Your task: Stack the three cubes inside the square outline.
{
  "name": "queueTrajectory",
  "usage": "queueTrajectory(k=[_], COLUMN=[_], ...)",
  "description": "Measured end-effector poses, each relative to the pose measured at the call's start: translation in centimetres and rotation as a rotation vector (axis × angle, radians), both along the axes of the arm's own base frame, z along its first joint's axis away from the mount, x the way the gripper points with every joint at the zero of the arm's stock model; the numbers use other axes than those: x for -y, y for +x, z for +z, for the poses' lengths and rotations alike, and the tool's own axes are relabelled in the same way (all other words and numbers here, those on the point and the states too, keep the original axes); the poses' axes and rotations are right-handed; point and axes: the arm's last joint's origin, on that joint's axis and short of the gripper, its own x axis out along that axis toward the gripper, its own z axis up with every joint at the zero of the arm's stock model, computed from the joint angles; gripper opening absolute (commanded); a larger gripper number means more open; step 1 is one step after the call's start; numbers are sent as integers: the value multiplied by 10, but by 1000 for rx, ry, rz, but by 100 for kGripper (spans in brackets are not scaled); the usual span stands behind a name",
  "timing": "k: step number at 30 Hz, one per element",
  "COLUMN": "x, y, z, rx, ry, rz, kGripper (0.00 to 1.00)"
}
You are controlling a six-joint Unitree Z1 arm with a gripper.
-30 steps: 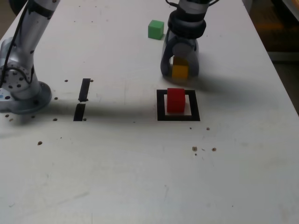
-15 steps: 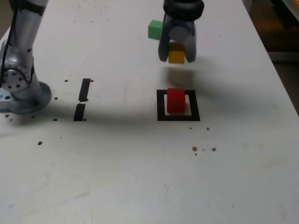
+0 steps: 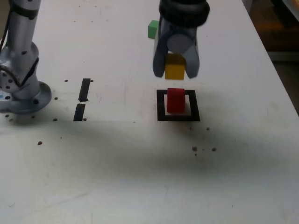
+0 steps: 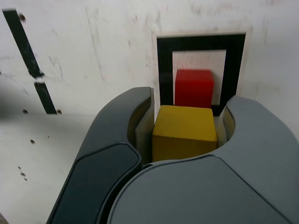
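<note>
Arm (image 3: pixel 21 42): silver-grey tubular links, black cable along one side, round flanged base (image 3: pixel 25 100) with small dark screws. Gripper (image 3: pixel 175 70): black wrist collar, grey rounded curved jaws, pale inner pads (image 4: pixel 142 135).

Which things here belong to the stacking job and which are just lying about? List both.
Part of the job:
- yellow cube, held in the gripper above the table
- red cube, inside the square outline
- green cube, on the table beyond the gripper

Just lying about:
- two black tape strips
- small dark specks on the table
</note>
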Motion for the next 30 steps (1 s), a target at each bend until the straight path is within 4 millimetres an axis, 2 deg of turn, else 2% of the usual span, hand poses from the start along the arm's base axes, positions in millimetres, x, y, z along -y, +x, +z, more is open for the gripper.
queueTrajectory(k=[7, 19, 30], x=[7, 6, 2], y=[2, 10, 11], z=[-14, -44, -52], rx=[-27, -35, -30], ry=[3, -3, -7], rz=[7, 14, 21], kGripper=[19, 19, 24])
